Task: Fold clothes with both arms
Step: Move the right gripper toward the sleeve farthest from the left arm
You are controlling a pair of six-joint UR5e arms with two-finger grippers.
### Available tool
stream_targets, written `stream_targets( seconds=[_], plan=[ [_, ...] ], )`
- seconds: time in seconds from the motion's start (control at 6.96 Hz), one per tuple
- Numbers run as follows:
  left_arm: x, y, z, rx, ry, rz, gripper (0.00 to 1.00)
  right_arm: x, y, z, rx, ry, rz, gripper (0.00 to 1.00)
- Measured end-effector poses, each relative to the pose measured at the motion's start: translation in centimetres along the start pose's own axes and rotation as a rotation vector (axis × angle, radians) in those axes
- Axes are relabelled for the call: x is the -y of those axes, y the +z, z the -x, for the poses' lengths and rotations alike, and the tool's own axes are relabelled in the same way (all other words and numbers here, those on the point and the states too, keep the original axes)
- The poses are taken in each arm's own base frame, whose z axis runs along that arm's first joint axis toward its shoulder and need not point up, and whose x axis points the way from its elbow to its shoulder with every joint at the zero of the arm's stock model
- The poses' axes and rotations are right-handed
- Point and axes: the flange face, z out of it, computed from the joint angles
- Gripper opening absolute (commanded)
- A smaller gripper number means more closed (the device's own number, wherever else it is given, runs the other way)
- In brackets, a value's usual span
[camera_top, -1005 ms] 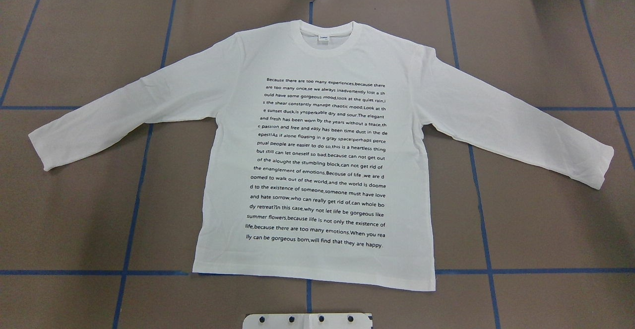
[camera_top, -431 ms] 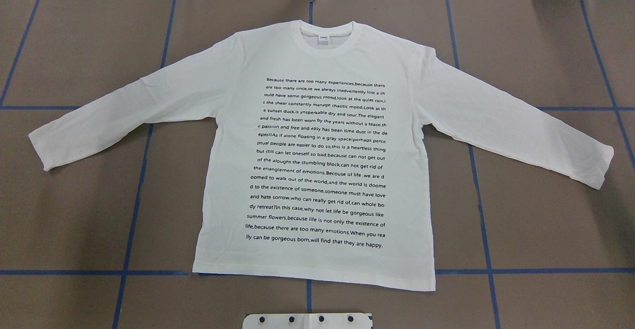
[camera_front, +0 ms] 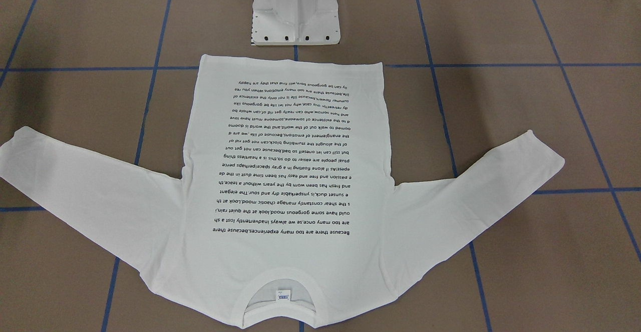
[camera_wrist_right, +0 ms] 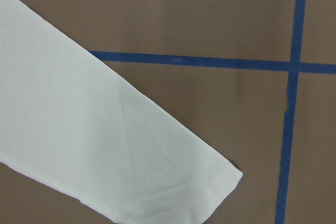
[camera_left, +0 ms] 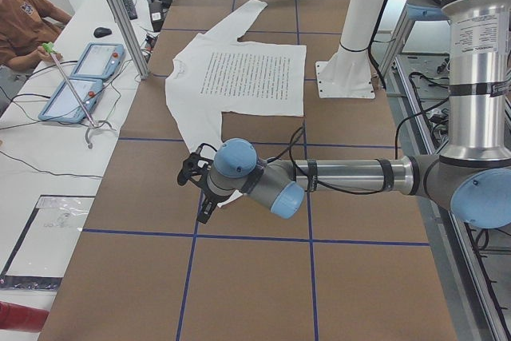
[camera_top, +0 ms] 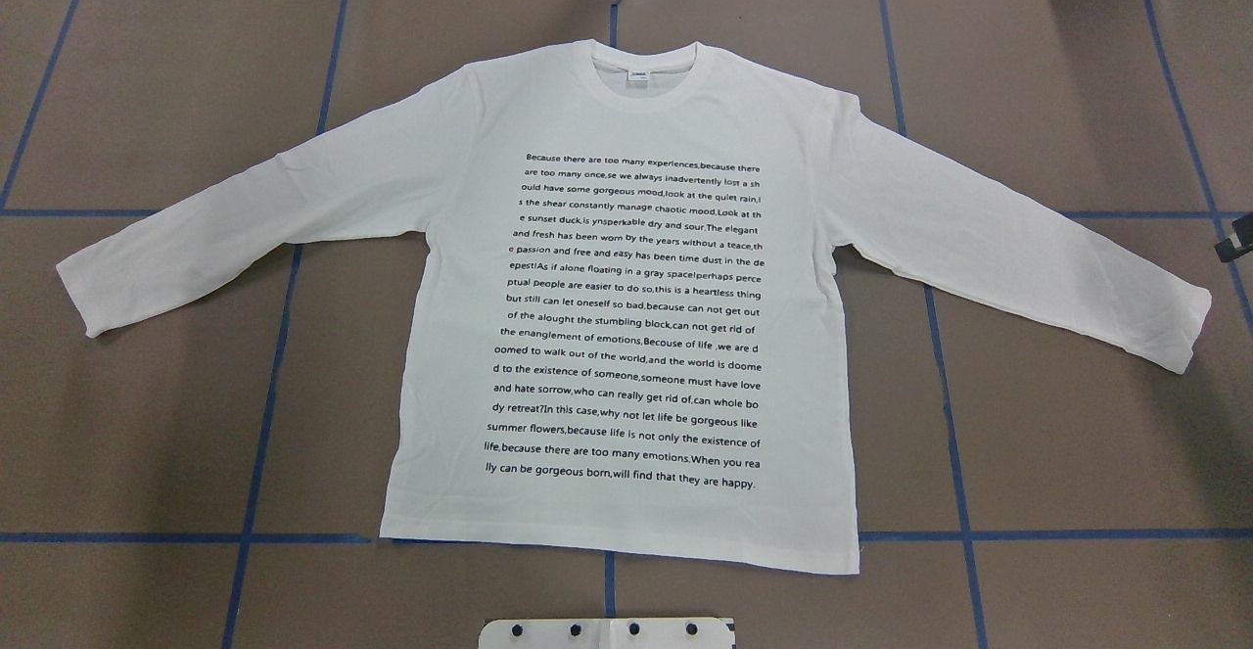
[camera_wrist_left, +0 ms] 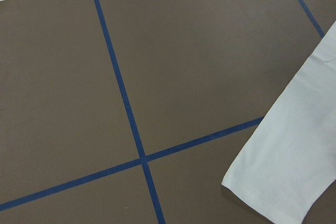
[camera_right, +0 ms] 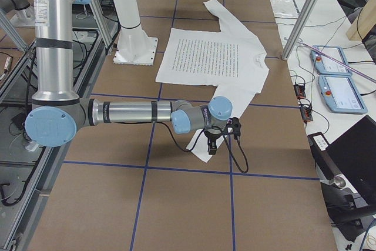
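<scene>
The white long-sleeved T-shirt (camera_top: 626, 316) lies flat on the brown table, printed side up, collar away from the robot's base. It also shows in the front-facing view (camera_front: 290, 172). Both sleeves are spread outward. My left gripper (camera_left: 201, 201) hovers by the left sleeve's cuff (camera_wrist_left: 283, 171); it is open. My right gripper (camera_right: 212, 145) hovers by the right sleeve's cuff (camera_wrist_right: 157, 171). Only a dark tip of it (camera_top: 1235, 238) shows at the overhead view's right edge, and it is open. Neither wrist view shows fingers.
The white pedestal base (camera_front: 295, 16) stands just behind the shirt's hem. Blue tape lines (camera_top: 284, 336) cross the table. Control tablets (camera_left: 88, 69) lie on the side bench, where an operator (camera_left: 20, 17) sits.
A dark part of the right gripper has come into the overhead view at the right edge, above the right cuff. The shirt has not moved.
</scene>
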Motion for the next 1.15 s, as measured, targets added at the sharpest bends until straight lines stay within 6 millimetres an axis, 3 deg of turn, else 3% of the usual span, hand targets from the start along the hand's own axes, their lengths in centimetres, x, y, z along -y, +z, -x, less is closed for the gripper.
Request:
stream_targets(
  seconds=[0.29,0.43,0.57,1.15],
  plan=[
    [0.1,-0.1,-0.1,-0.003,0.011,-0.009,1.00,0.3,2.4,1.0,-0.001,-0.001,0.037,1.00],
    [0.2,-0.1,-0.2,-0.003,0.013,-0.011,1.00,0.5,3.8,0.3,-0.005,-0.012,0.036,0.98],
    [0.2,-0.2,-0.3,-0.003,0.016,-0.013,1.00,0.7,5.2,-1.2,-0.015,-0.022,0.022,0.88],
    [0.4,-0.4,-0.5,-0.004,0.020,-0.018,1.00,0.9,8.3,-3.7,-0.031,0.071,0.023,0.79]
  ],
)
